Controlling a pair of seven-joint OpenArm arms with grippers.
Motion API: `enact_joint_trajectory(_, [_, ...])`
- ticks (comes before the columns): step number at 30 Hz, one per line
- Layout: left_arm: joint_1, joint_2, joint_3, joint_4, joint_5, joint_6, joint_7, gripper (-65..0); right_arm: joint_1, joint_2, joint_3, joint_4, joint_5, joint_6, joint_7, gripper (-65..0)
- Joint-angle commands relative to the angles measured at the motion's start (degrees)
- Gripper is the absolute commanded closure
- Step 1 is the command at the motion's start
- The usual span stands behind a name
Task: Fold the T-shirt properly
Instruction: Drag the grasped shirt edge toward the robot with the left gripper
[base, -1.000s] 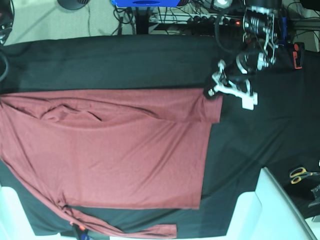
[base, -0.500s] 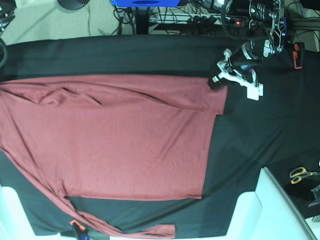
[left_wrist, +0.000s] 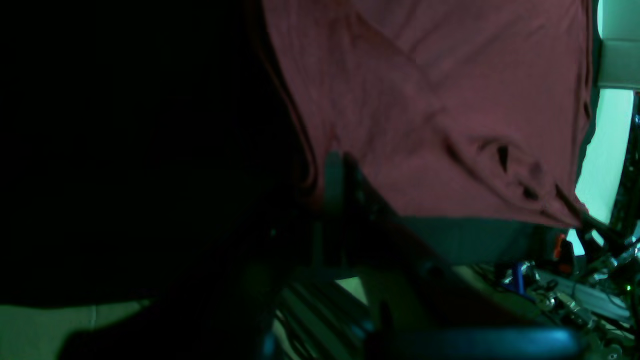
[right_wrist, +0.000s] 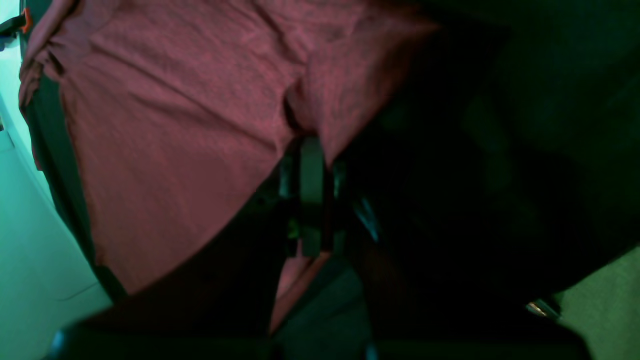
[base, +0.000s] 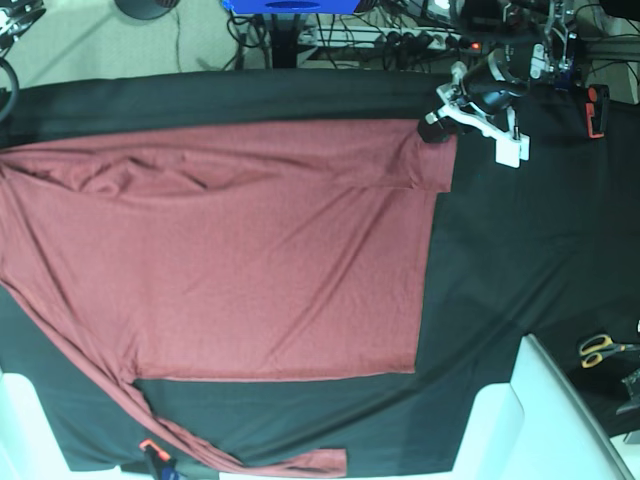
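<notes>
Under way: shirt (base: 220, 260) is partly folded over, far edge held up, left hand (base: 432, 128) and right hand (right_wrist: 307, 150) each clamped on its edge

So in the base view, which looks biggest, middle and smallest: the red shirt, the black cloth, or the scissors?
1. black cloth, it reaches past the shirt on most sides
2. T-shirt
3. scissors, tiny by the right edge
</notes>
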Motion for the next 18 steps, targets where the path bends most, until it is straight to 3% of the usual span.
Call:
enact_joint_trajectory(1, [0.48,-0.71,-0.75,1.03,-0.63,-0.53,-0.64,0.0,0.11,1.69,0.28,1.07,0.77,0.41,0.66,-0.2])
enact_joint_trajectory(7, [3.64,-0.97,-5.14,4.54,-0.63,-0.53,-0.55,0.0,-3.06,1.08,0.28,3.8,2.79,0.58,-0.13,-0.2])
enact_joint_trajectory(11, [4.35,-0.97,-4.88,4.72,-0.55,-0.53,-0.55,0.0,-5.43,0.37,0.28,7.31,6.05,0.41,-1.18,-0.2])
enact_joint_trajectory(18, [4.87,-0.88,-4.62,4.63,-0.55,-0.53,-0.55,0.0,-7.45,-1.91,0.28,7.67,6.05,0.41,-1.1,-0.2])
